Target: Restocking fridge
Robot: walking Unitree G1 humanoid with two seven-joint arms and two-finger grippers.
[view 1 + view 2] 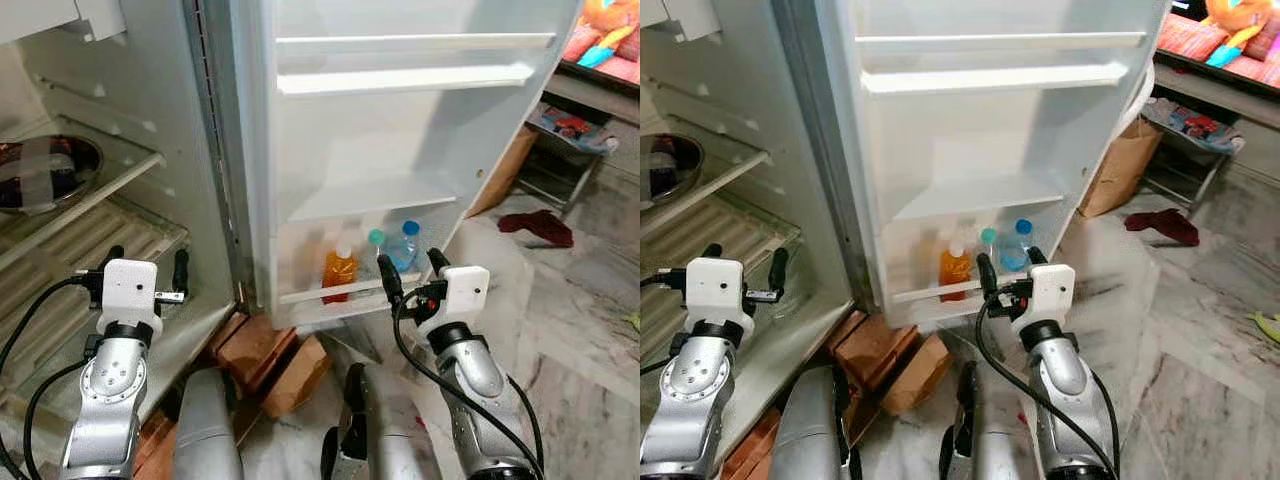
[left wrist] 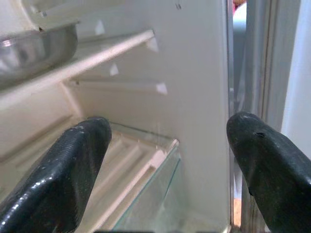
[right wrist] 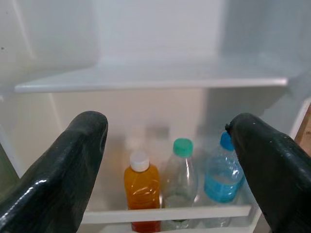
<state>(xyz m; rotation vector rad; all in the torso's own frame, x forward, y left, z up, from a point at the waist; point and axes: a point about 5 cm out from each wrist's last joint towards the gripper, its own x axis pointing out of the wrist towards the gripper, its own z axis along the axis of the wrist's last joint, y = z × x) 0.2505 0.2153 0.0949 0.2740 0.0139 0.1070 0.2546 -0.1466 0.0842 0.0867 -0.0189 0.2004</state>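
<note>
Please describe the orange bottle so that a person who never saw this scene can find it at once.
Look at the open fridge door and go down to its lowest shelf, behind the white rail. Three bottles stand there in a row. The orange bottle is the one nearest the hinge, with a white cap; its neighbours are clear, with green and blue caps.

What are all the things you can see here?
White fridge door: one, swung open, shelves inside.
Orange juice bottle with white cap: one, bottom door shelf.
Clear bottle with green cap: one, beside the orange one.
Clear bottle with blue cap and label: one, same shelf.
Shiny metal bowl: one, on a fridge shelf.
Brown blocks: several, on the floor under the fridge.
Brown paper bag: one, behind the door.
Dark red cloth: one, on the floor.
Left gripper: black fingers open, in front of the fridge.
Right gripper: black fingers open, facing the bottles.
</note>
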